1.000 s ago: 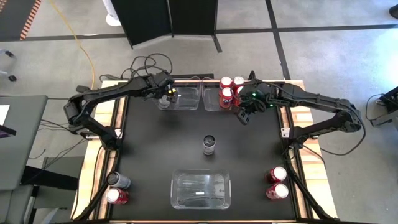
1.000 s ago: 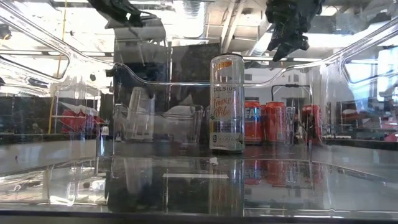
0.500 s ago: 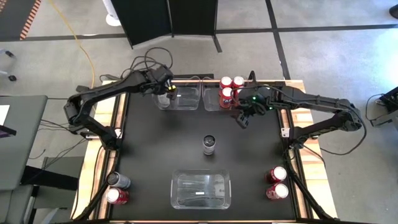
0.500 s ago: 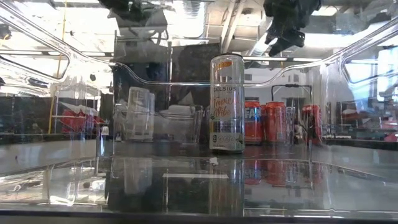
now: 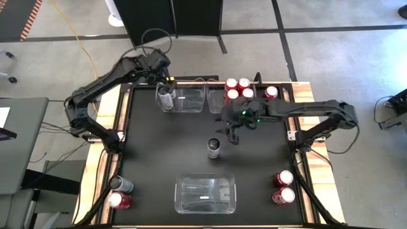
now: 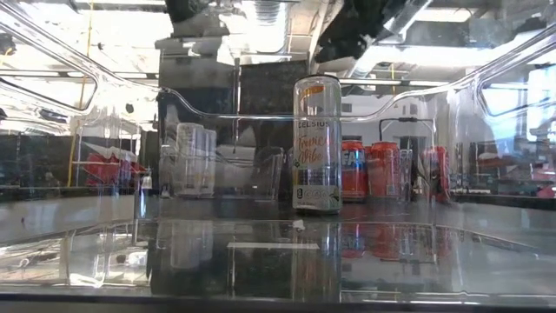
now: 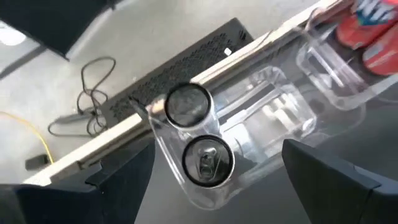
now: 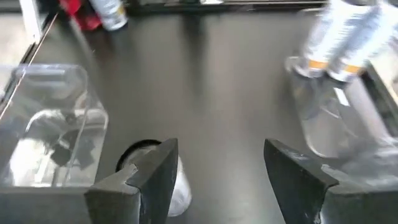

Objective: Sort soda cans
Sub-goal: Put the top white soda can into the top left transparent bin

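Observation:
Two silver soda cans (image 7: pixel 188 104) (image 7: pixel 207 160) stand upright in the clear far-left bin (image 5: pixel 181 100). My left gripper (image 7: pixel 211 186) hangs open high above them and holds nothing. Several red cans (image 5: pixel 236 89) stand in and beside the neighbouring far bin (image 5: pixel 217 102). A tall pale can (image 5: pixel 213 147) stands alone on its base at the middle of the black table. My right gripper (image 5: pixel 230 130) hovers open just far-right of it. In the right wrist view that can (image 8: pixel 142 163) shows partly behind one finger (image 8: pixel 152 171).
A clear bin (image 5: pixel 205 194) with no cans in it sits at the near middle. Two cans (image 5: pixel 119 192) stand at the near left corner and two red ones (image 5: pixel 284 187) at the near right. Cables (image 7: pixel 93 106) lie on the floor beyond the far edge.
My left gripper has risen out of the far-left bin and drawn back toward the far edge; the silver cans stay standing in the bin. My right gripper has swung from beside the red cans toward the table's left and near side, rolling as it went, and now hangs near the lone middle can.

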Robot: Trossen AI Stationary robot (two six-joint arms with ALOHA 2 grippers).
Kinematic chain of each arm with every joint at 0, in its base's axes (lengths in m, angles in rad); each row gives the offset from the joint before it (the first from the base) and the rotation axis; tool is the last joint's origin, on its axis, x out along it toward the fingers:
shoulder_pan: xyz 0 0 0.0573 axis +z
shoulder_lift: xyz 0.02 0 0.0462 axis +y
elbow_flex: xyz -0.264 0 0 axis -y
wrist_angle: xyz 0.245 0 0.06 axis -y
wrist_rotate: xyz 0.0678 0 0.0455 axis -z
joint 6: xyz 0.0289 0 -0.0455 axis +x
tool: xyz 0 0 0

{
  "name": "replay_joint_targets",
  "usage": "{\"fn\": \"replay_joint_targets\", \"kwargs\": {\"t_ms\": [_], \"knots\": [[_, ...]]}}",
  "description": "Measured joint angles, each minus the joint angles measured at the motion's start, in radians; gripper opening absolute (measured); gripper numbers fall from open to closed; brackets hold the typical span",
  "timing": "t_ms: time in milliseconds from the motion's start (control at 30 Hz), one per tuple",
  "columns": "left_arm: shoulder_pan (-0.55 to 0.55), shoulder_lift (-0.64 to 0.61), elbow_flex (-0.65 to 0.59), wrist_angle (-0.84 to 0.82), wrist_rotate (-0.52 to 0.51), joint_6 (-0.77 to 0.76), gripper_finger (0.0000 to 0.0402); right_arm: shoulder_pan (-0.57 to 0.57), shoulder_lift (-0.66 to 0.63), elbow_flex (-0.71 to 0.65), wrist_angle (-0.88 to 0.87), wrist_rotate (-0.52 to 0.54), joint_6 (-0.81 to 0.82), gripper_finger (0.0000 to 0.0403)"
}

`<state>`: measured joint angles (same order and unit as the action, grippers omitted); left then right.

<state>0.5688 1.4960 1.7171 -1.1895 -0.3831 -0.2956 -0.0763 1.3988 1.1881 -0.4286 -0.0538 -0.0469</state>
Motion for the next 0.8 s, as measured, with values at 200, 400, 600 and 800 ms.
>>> {"fn": "replay_joint_targets", "kwargs": {"t_ms": [200, 400, 600, 800], "knots": [[-0.029, -0.023, 0.097, -0.019, 0.072, 0.152, 0.0348, 0.045, 0.063, 0.000, 0.010, -0.041, -0.013, 0.0283], [-0.044, -0.043, 0.102, -0.003, 0.095, 0.233, 0.0348, 0.055, 0.077, 0.000, 0.020, -0.056, 0.056, 0.0368], [-0.042, -0.038, 0.101, 0.031, 0.207, 0.350, 0.0348, 0.058, 0.077, 0.000, 0.001, -0.078, 0.099, 0.0385], [-0.041, -0.038, 0.099, 0.087, 0.302, 0.386, 0.0348, 0.086, 0.083, 0.000, -0.042, -0.082, 0.093, 0.0397]]}}
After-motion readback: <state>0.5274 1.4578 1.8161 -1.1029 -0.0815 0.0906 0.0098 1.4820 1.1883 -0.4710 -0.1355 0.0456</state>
